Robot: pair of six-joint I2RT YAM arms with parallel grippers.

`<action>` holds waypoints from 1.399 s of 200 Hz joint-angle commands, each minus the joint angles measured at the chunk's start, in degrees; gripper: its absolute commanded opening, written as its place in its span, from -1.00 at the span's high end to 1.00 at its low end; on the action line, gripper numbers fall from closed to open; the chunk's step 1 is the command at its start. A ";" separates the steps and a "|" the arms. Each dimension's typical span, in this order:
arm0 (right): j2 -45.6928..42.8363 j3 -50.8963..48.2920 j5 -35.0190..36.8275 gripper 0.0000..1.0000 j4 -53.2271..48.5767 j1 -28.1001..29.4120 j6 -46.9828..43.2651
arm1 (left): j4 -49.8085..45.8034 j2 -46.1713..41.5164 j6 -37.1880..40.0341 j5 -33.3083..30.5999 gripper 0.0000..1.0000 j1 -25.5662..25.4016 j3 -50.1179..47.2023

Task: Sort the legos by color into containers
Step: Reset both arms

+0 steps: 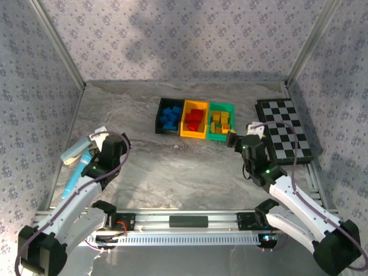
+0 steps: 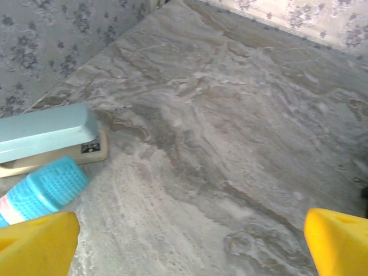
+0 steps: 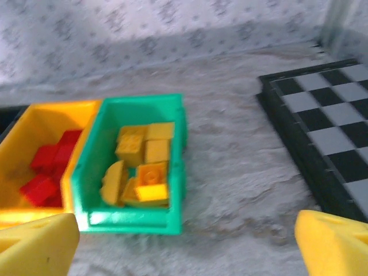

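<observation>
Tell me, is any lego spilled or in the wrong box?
Nothing stands out: blue legos lie in the black bin, red legos in the orange-yellow bin, yellow legos in the green bin, with none loose on the table.

Overhead from behind, wrist views low over table [image 1: 172, 169]

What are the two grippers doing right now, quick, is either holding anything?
Left gripper: open, holding nothing.
Right gripper: open, holding nothing.
</observation>
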 commanded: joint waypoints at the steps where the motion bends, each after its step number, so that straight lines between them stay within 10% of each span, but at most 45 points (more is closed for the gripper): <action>1: 0.04 -3.38 8.93 -0.99 0.01 -4.41 6.90 | 11.84 -0.90 3.91 -3.52 -1.00 1.63 -5.97; 22: 1.10 -5.38 15.19 -1.00 2.41 -9.43 12.05 | 14.61 -0.75 1.51 -5.27 -0.99 4.57 -8.26; 52: 2.45 -7.41 -5.49 -1.00 11.20 -16.34 -11.41 | 16.20 -0.58 5.54 -5.06 -1.00 9.64 -7.64; 106: 8.74 -10.72 -13.32 -0.99 22.50 -23.38 -15.34 | 21.64 6.38 9.99 4.97 -0.99 18.68 -6.01; 217: 24.76 -15.66 -24.12 -0.99 47.68 -27.55 -21.16 | 52.10 32.01 25.38 8.72 -0.99 20.02 -5.71; 238: 26.31 -14.12 -25.10 -1.00 46.61 -27.61 -21.89 | 64.73 36.46 28.75 16.28 -0.99 20.07 -9.46; 280: 27.24 -13.09 -29.38 -1.00 45.99 -27.76 -24.06 | 60.38 40.85 32.11 28.04 -1.00 20.69 -5.55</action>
